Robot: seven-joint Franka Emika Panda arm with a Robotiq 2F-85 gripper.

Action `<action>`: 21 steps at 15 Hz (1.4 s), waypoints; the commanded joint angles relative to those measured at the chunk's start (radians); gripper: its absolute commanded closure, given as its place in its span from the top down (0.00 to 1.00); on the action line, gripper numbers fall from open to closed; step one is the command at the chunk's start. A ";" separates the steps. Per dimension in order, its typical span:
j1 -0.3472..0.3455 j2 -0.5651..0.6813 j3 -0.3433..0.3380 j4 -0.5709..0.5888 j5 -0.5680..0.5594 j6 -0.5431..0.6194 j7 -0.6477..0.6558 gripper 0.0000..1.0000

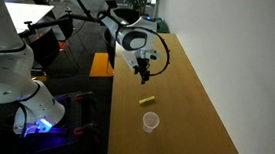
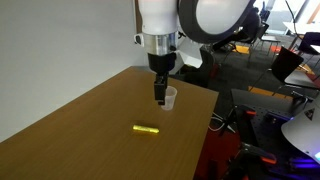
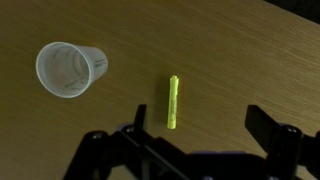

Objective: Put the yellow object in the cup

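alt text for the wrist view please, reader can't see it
A short yellow stick lies on a wooden table, in line with the gap of the open pincer at the bottom edge. An empty translucent cup stands upright to its left, apart from it.

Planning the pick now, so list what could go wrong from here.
1. The short bright yellow stick lies flat on the wooden table. The open end effector could nudge or roll it away instead of gripping it.
2. The small translucent plastic cup stands upright close by and looks light, so a careless sweep might tip it.
3. The stick looks nearly as long as the cup's rim is wide. Released flat, it might bridge the rim.
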State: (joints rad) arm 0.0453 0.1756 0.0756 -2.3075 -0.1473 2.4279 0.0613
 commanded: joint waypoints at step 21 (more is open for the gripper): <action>-0.073 0.562 -0.003 0.354 0.144 0.239 -0.140 1.00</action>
State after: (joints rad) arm -0.0064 0.6783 0.0542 -2.0303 -0.0135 2.6911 -0.0224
